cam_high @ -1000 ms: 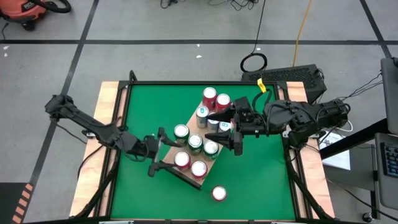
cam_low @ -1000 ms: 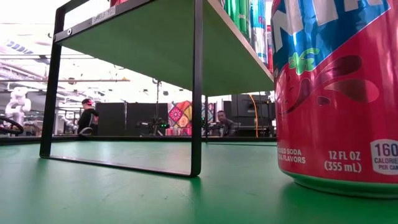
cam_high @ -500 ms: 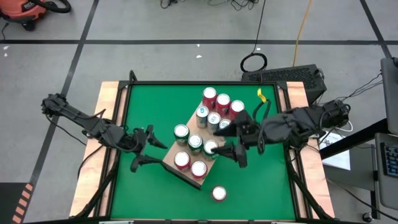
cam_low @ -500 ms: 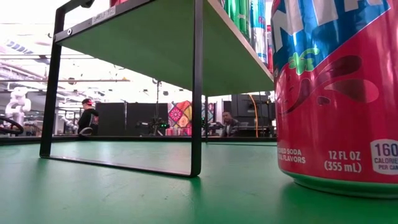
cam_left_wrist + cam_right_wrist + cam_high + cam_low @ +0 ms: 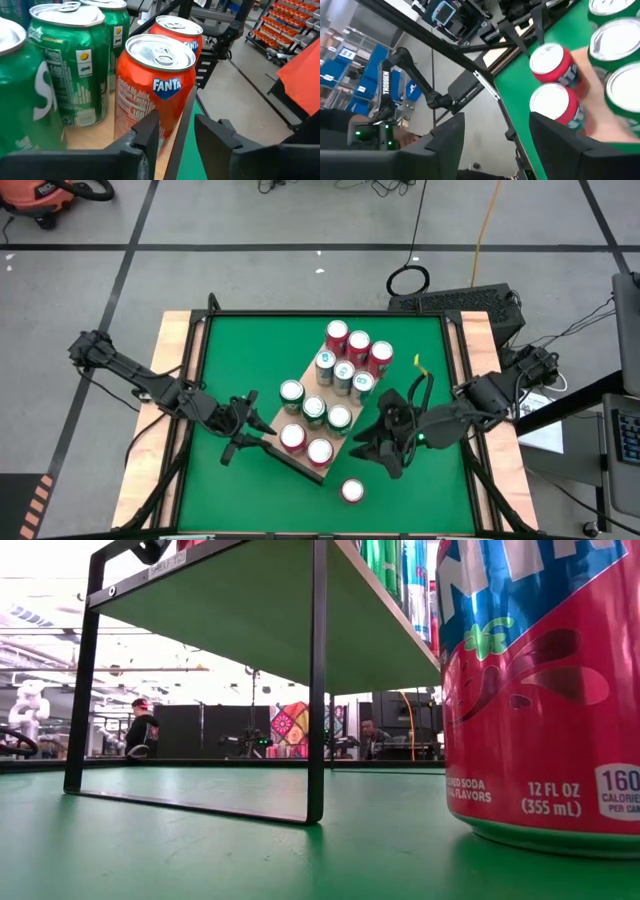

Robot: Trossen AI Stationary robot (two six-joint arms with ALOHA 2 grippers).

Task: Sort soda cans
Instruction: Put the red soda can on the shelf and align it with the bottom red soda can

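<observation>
Soda cans stand on a raised wooden board [image 5: 308, 376]. Three red ones [image 5: 358, 343] are at its far end, then teal ones [image 5: 345, 373], green ones [image 5: 314, 410] and two red ones [image 5: 305, 444] at its near end. My left gripper [image 5: 248, 432] is open at the board's near left edge. Its fingers [image 5: 145, 137] stand on either side of that edge, just short of a red Fanta can [image 5: 157, 87]. My right gripper [image 5: 373, 452] hovers open right of the board, with nothing between its fingers [image 5: 445, 140].
One red can [image 5: 351, 491] stands alone on the green table near the front edge and fills the right of the low view [image 5: 540, 690]. The board rests on a black frame [image 5: 317, 680]. Wooden rails [image 5: 175, 380] border the table. People sit in the room beyond.
My right gripper has drawn back from the far cans toward the table's near right, sinking and rolling, and has uncovered the third red can in the far row. My left gripper drew a little toward the left edge, then came back to the board's corner.
</observation>
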